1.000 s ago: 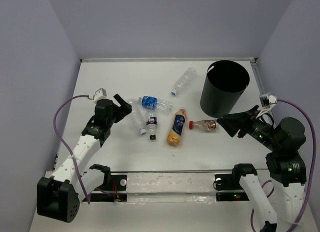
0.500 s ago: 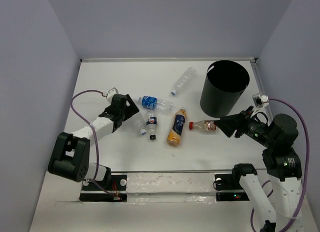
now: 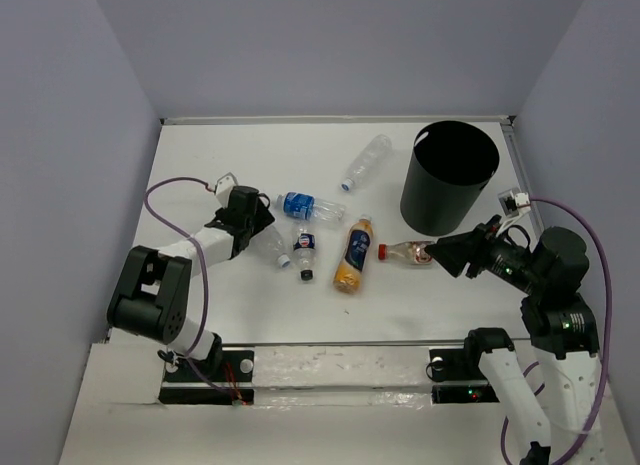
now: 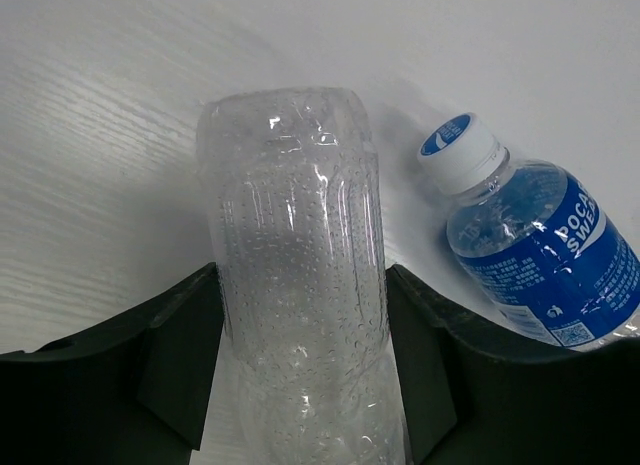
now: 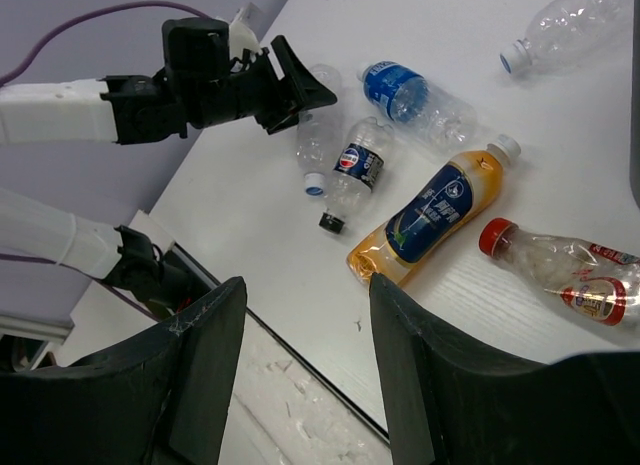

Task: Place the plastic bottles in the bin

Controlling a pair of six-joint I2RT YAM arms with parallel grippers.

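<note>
Seen from above, a white table holds six plastic bottles lying on their sides, with a tall black bin standing at the far right. The left gripper has its two black fingers pressed against either side of a clear bottle, which lies just beside a blue-labelled bottle. The right gripper is slightly parted and empty, near a red-capped bottle lying close to the bin's base. The step in hand appears to be lifting the clear bottle. Its thin walls may dent or slip, so a firm mid-body hold, a straight lift clear of its neighbour, and release only once over the bin's rim would serve best
</note>
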